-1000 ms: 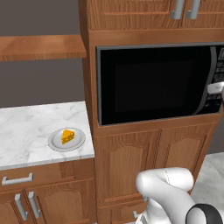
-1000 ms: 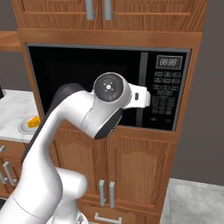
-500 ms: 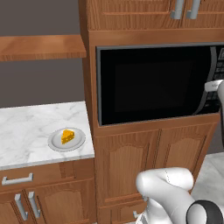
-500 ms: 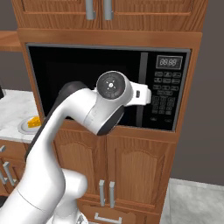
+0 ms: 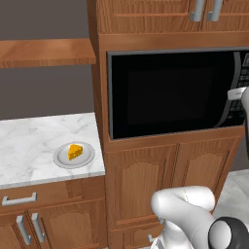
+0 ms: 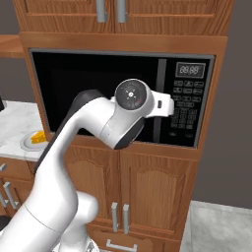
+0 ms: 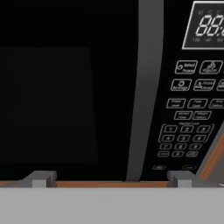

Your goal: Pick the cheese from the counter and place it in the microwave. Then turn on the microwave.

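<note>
Ahead of spread pincer (image 7: 109,177): black built-in microwave (image 7: 109,87), curved dark handle (image 7: 144,87) between tips; display (image 7: 210,26) cut off.

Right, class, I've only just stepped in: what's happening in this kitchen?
A white robot arm has its gripper, jaws open and empty, up at the closed microwave, facing the door handle. The cheese sits on a grey plate on the counter, not yet picked up.

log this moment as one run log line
phase: reaching for door | gripper: open, empty, at microwave handle | door: shut | cheese: on plate on counter
</note>
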### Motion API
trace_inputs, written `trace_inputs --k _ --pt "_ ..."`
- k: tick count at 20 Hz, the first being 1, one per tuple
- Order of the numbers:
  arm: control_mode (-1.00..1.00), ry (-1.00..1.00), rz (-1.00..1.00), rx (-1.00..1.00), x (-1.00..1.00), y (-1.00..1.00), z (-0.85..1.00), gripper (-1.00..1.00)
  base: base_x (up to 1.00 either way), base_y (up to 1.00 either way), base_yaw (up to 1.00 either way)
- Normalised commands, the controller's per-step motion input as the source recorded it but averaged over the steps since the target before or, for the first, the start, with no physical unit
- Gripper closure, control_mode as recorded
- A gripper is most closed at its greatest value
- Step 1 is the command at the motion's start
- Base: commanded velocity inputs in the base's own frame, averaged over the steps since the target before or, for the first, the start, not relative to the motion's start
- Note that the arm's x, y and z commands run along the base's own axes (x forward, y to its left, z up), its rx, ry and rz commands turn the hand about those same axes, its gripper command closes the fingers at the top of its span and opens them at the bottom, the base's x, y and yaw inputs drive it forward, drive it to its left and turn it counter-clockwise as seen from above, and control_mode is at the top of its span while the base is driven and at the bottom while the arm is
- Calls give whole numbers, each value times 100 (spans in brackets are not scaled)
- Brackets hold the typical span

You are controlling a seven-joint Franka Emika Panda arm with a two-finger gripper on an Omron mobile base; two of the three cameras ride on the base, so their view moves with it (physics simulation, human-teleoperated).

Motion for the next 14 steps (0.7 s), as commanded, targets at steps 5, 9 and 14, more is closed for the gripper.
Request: trace_inputs --k 5,9,14 --pt "-100 0 0 0 13 -13 0 -100 0 0 0" --pt "-100 0 0 0 16 -10 0 -100 0 0 0" --pt "-100 0 0 0 17 -10 0 -100 0 0 0"
